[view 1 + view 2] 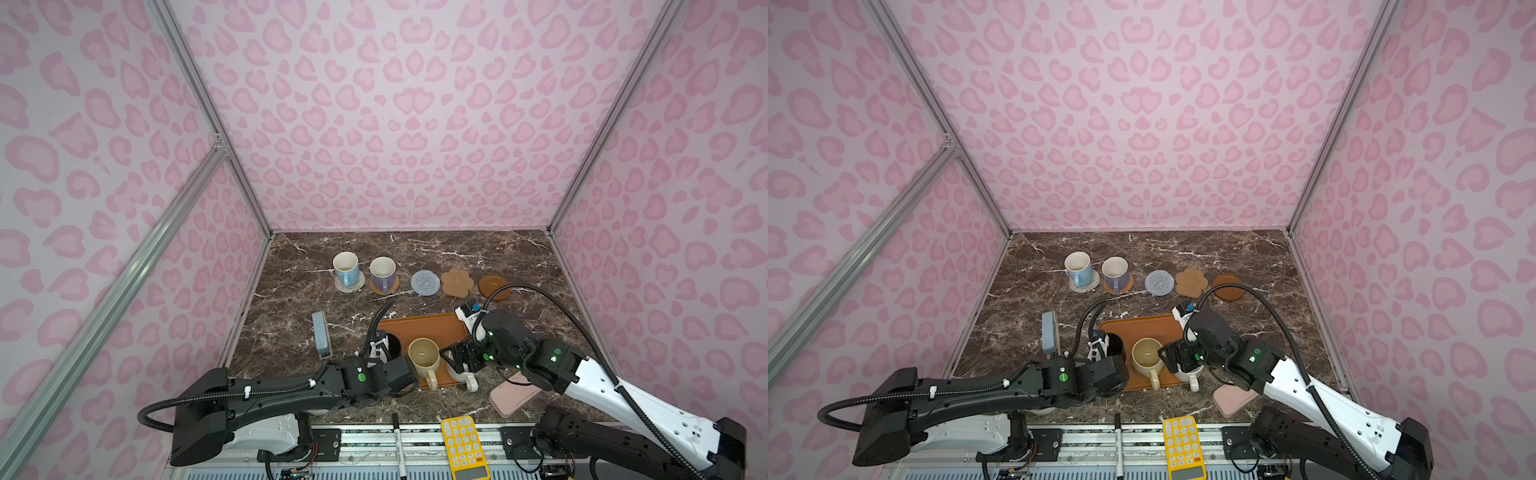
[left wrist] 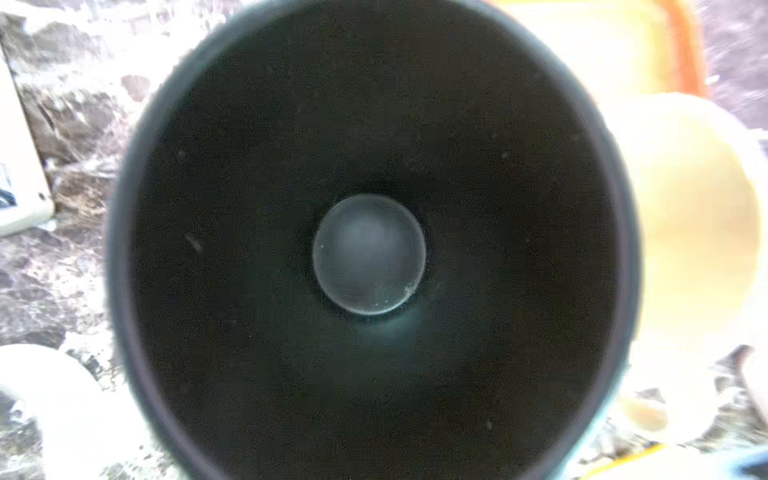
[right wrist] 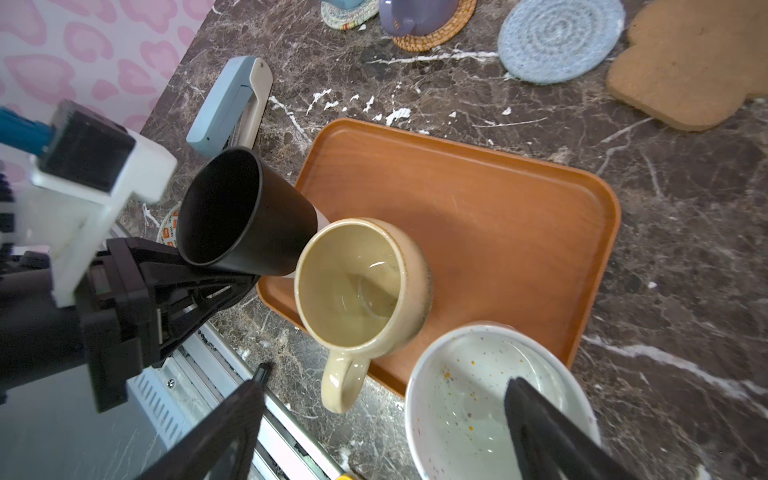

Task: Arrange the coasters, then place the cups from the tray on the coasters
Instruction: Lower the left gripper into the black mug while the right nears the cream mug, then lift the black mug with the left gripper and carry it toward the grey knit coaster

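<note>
**Top views.** Tray [image 1: 424,326] in the lower middle of the frame. Black mug [image 1: 394,341], cream mug [image 1: 424,357] and white mug [image 1: 462,376] are crowded at its lower edge. Row of 5 coasters [image 1: 425,282] above: 2 carry mugs [image 1: 346,268], 3 are bare.

**Left wrist.** The black mug's mouth fills the view; the tool is unseen.

**Right wrist.** Left tool [image 3: 224,286] is closed on the tilted black mug, just beside the cream mug. Right tool [image 3: 386,376] is wide open, with 1 finger [image 3: 540,415] over the white mug.

**Hazards.** Lifting the tilted mug may knock the cream mug. The hold may slip. The 2 arms are close together and may collide.
</note>
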